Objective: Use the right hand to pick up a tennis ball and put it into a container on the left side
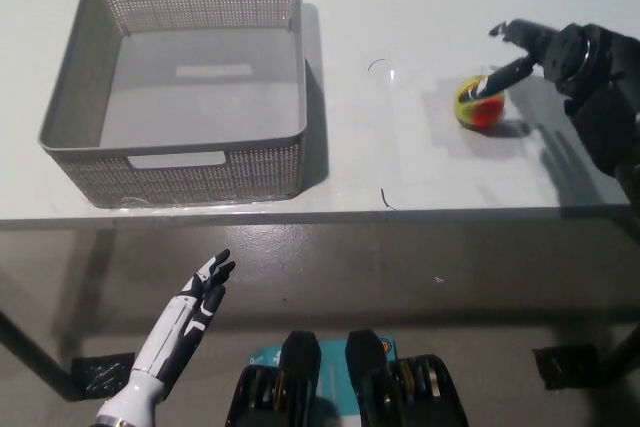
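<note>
At the lower left of the frame, below the bench's near edge, the white left hand (200, 295) rests over the floor with its fingers straight and slightly spread, holding nothing and pointing up and to the right. Beyond it, the pale bench (400, 177) fills the upper half of the picture. At upper left stands a grey perforated container (180, 162), rectangular with handle slots in its near and far walls, its open inside bare. Well apart from it, at right of centre, lies the tennis ball (478, 102), yellow-green with an orange-red patch turned toward the lower right; being round, it has no long axis. The black right hand (530, 52) reaches in from the right edge, fingers spread wide and closed on nothing; one fingertip (474, 93) lies over the top of the ball, though whether it touches cannot be told. The ball's shadow falls on the bench just beside it.
</note>
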### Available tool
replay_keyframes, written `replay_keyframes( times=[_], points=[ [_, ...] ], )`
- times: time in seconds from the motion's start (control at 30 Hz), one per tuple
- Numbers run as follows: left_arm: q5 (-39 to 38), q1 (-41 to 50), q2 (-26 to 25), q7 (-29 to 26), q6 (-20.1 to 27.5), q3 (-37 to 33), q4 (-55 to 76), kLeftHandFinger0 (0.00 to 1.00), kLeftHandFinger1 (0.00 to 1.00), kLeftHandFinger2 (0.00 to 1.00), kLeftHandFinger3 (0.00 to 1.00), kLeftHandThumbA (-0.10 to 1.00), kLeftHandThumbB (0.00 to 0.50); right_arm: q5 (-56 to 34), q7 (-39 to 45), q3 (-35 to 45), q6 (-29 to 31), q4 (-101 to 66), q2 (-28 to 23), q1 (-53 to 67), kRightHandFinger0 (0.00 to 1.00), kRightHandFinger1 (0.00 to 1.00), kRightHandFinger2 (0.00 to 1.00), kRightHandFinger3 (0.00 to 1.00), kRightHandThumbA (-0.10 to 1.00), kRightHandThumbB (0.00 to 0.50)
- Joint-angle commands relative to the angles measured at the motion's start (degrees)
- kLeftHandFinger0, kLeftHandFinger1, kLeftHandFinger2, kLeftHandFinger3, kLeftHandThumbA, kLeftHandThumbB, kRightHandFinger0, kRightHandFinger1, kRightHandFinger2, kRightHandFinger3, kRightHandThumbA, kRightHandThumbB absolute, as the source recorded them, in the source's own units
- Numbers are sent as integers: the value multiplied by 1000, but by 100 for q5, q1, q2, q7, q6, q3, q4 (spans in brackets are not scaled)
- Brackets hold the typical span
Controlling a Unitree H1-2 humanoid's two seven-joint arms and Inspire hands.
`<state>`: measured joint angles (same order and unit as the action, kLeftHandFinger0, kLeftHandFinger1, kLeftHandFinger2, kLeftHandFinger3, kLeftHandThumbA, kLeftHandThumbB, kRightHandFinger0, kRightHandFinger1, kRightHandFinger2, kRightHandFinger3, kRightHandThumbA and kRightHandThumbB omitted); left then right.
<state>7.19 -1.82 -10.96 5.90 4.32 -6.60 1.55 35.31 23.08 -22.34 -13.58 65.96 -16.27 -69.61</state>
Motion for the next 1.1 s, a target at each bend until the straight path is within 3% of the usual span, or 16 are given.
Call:
replay_keyframes(
  times=[0.0, 0.5, 0.63, 0.77, 1.07],
  points=[
    [12, -19, -52, 40, 227, 25, 165, 1000, 1000, 1000, 1000, 1000, 176, -84, -286, -75, 505, 146, -5, -529, 1000, 1000, 1000, 1000, 1000, 438],
    [24, -53, -67, 39, 190, 38, 156, 1000, 1000, 1000, 1000, 1000, 187, -274, -343, -82, 877, 717, 70, -574, 1000, 1000, 1000, 1000, 1000, 392],
    [20, -50, -67, 45, 186, 36, 168, 1000, 1000, 1000, 1000, 1000, 184, -357, -351, -9, 877, 809, 79, -579, 1000, 1000, 1000, 1000, 1000, 397],
    [8, -55, -60, 44, 179, 40, 163, 1000, 1000, 1000, 1000, 1000, 187, -433, -368, 27, 839, 927, 92, -586, 1000, 1000, 1000, 1000, 1000, 434],
    [12, -90, -75, 41, 217, 49, 131, 1000, 1000, 1000, 1000, 1000, 199, -630, -286, 133, 711, 1126, 144, -631, 1000, 1000, 1000, 1000, 1000, 448]
  ],
)
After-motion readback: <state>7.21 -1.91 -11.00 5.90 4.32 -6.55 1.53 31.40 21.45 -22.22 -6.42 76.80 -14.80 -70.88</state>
